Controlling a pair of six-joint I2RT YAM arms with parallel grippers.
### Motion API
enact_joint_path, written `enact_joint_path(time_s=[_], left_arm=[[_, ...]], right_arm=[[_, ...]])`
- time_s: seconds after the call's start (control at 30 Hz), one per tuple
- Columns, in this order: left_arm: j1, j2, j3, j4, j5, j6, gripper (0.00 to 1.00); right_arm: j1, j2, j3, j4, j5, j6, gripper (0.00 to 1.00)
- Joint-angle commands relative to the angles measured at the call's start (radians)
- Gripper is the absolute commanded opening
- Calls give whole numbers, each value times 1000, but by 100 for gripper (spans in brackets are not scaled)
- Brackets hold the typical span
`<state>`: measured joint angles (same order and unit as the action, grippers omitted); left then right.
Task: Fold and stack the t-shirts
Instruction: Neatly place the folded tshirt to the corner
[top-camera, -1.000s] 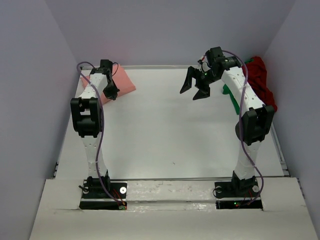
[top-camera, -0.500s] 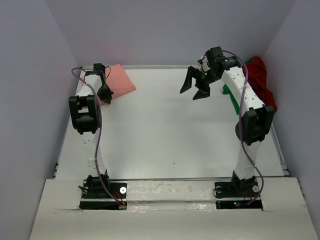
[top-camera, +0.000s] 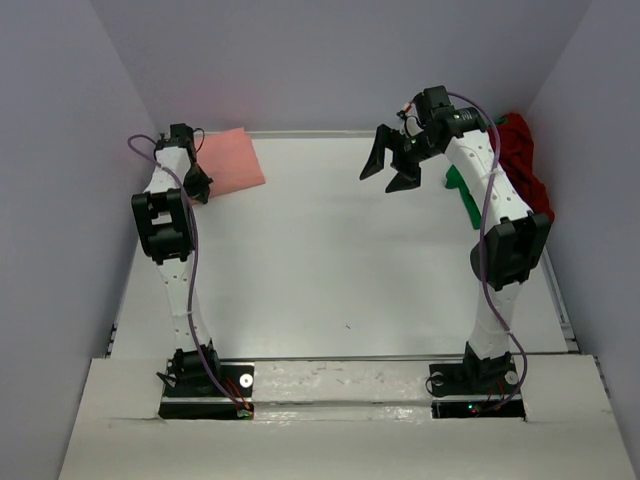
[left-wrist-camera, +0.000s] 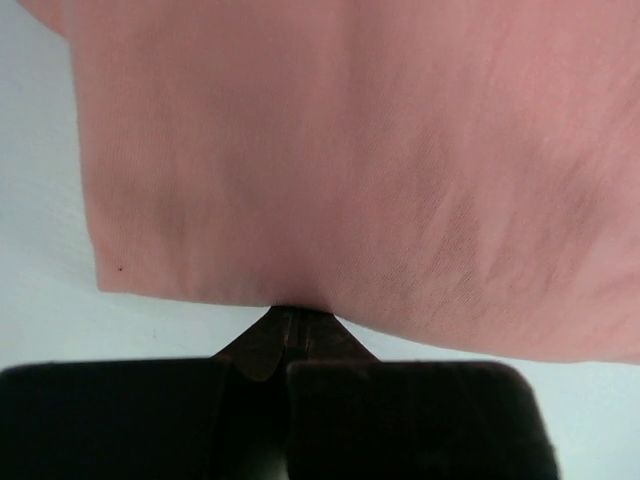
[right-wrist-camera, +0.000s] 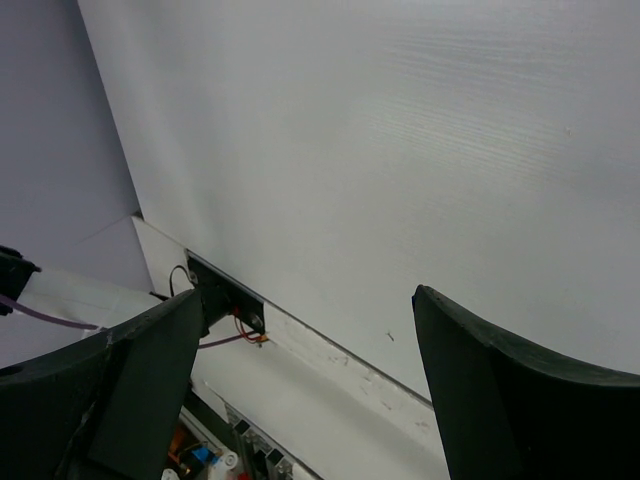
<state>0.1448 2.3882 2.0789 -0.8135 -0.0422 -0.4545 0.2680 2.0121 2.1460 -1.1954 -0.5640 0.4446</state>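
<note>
The salmon-pink t-shirt (top-camera: 228, 160) lies folded flat at the far left corner of the table and fills the left wrist view (left-wrist-camera: 380, 150). My left gripper (top-camera: 195, 182) is at its near left edge, shut on the hem (left-wrist-camera: 288, 315). The dark red t-shirt (top-camera: 522, 150) is bunched at the far right edge, with the bright green t-shirt (top-camera: 466, 198) poking out beside it behind my right arm. My right gripper (top-camera: 390, 168) is open and empty, held above the table left of that pile. Its wrist view shows bare table and its near edge between the fingers (right-wrist-camera: 305, 300).
White walls close in the table (top-camera: 330, 260) at the back and on both sides. The arm bases (top-camera: 205, 380) and their cables stand at the near edge, which also shows in the right wrist view (right-wrist-camera: 225, 305).
My left gripper has moved left, and the salmon-pink t-shirt has slid with it. My right gripper has shifted slightly toward the back.
</note>
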Motion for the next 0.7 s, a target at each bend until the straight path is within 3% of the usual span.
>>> enact_joint_path(time_s=[0.0,0.27,0.67], left_arm=[[30,38,84,-24,-4,-3,0],[75,115,245,-44,5,-19,0],[107,86,201,34,83,-53,0]], right_arm=[[-3,7,46,-13,0,-4,90],[-3,-6,38,-20,4,-3,90],[-3,-16,14,-9,-4,2,90]])
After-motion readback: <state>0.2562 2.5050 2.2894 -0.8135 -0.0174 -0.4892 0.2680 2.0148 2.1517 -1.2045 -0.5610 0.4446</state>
